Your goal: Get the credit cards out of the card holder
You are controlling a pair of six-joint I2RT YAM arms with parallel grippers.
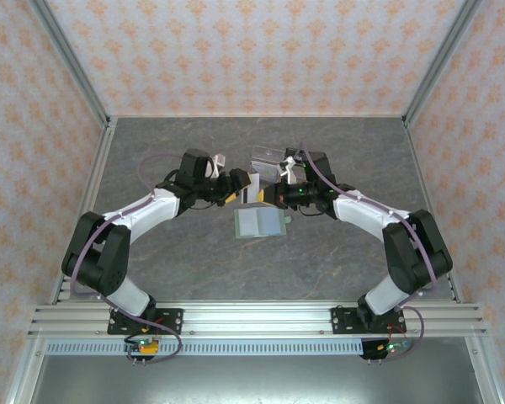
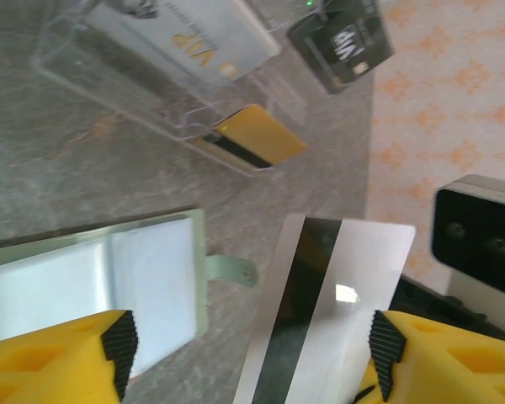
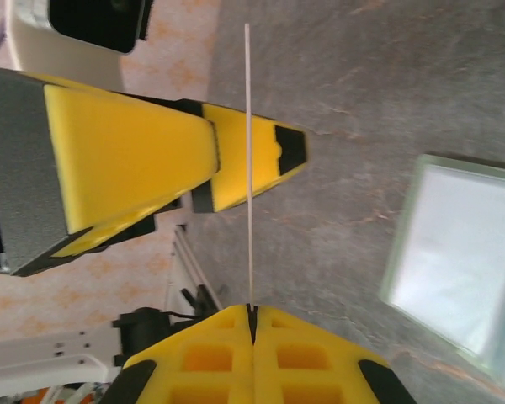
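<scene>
The card holder (image 1: 259, 222) lies open on the table, pale green with blue-grey inner faces (image 2: 93, 286), its strap tab (image 2: 231, 271) pointing right. Just above it, a silver credit card (image 2: 328, 303) with a black stripe is held up in the air. My right gripper (image 3: 252, 313) is shut on the card's lower edge, which shows edge-on as a thin line (image 3: 249, 168). My left gripper (image 2: 252, 345) is open around the same card, its pads (image 2: 118, 345) standing wide. The two grippers face each other, left (image 1: 238, 186) and right (image 1: 272, 194).
A clear acrylic stand (image 2: 151, 76) sits behind the grippers, with a white card (image 2: 194, 34), a gold card (image 2: 257, 139) and a black card (image 2: 341, 42) in it. Patterned walls close in the table on three sides.
</scene>
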